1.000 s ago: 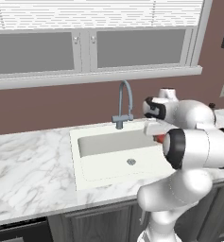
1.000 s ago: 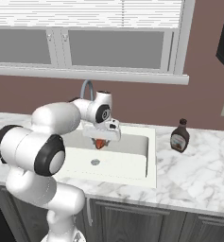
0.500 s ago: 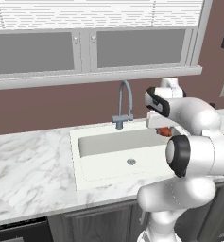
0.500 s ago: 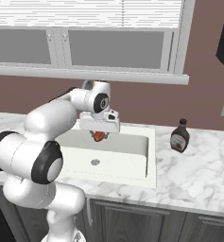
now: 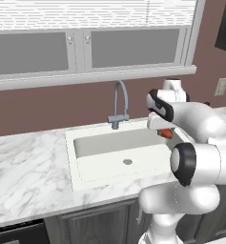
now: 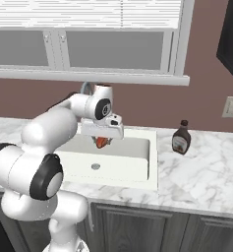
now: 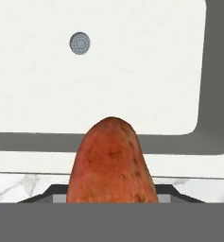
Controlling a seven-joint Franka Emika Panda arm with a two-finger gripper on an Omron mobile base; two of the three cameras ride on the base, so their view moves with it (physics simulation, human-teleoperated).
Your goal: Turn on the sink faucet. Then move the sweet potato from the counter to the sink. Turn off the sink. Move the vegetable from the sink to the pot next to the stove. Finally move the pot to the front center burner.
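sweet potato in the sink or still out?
Out: the orange-red oblong sweet potato hangs in the gripper above the white sink basin.

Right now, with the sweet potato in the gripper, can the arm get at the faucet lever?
Probably not cleanly. The gripper is shut on the sweet potato over the sink; the faucet stands close with nothing between, but the full jaws would have to nudge the lever.

The arm's gripper [image 5: 166,132] hangs over the front part of the sink [image 5: 86,177], holding the sweet potato [image 5: 167,133]. The sink faucet [image 5: 119,105] stands behind the basin on the marble counter [image 5: 24,171].
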